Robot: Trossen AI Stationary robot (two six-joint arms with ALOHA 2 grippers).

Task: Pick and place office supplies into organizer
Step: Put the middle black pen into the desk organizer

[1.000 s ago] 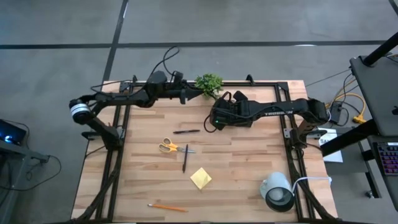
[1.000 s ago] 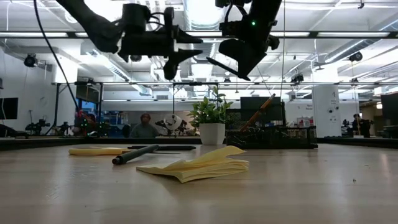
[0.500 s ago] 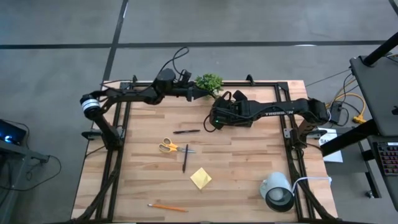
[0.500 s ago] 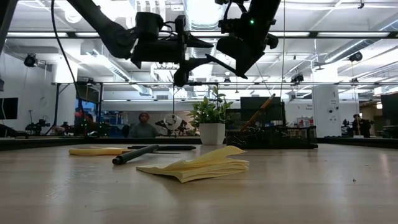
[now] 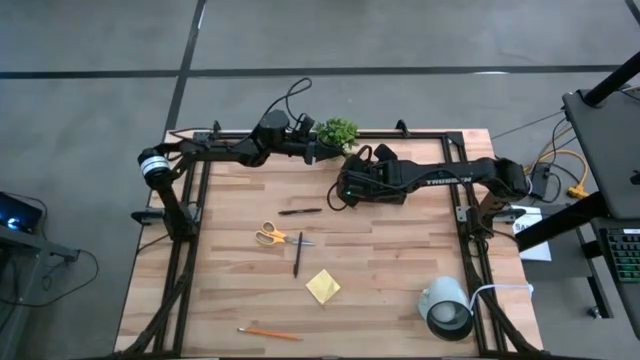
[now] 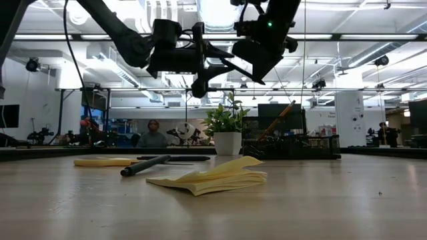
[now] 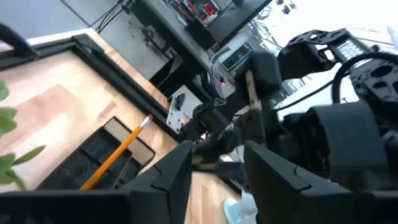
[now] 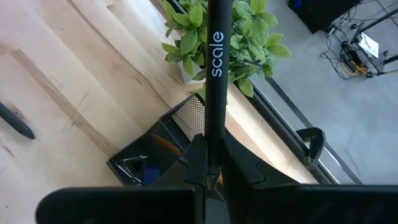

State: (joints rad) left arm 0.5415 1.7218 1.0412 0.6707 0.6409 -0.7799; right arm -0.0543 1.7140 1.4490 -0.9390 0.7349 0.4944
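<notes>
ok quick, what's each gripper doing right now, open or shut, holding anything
left gripper: open, holding nothing, up by the small green plant.
right gripper: shut on a dark pen, above the organizer.

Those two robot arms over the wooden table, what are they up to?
They are tidying desk supplies into the black mesh organizer at the table's far edge, beside a small potted plant. The right claw grips a dark pen above the organizer. The left claw hovers near the plant. Scissors, two more pens, a yellow sticky-note pad and a pencil lie on the table.
</notes>
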